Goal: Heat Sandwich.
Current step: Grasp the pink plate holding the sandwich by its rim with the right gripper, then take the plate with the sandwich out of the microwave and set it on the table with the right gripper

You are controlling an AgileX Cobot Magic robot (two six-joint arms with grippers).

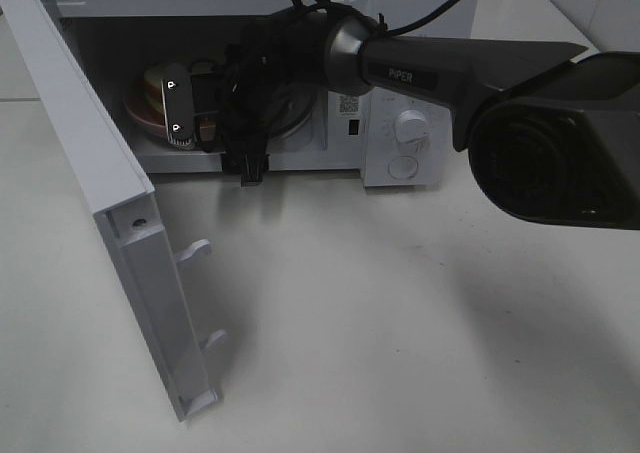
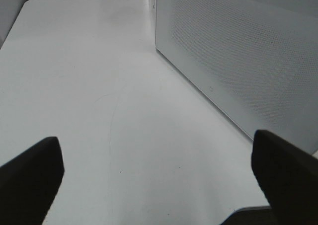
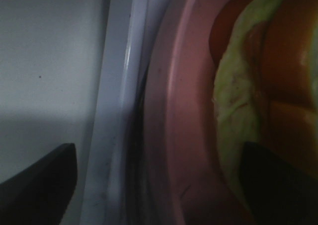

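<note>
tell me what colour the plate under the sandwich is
Pink. The plate shows best in the right wrist view, beside the sandwich.

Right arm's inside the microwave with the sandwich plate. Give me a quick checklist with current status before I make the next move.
1. Microwave door swung fully open: ok.
2. Pink plate inside the cavity: ok, though whether it sits flat and centred: cannot tell.
3. Sandwich on the plate: ok.
4. Right gripper released from the plate: cannot tell; its fingers show apart, one near the sandwich.
5. Left gripper open, empty, over bare table beside the door: ok.
6. Retreat path through the opening: cannot tell; the arm hides it.
</note>
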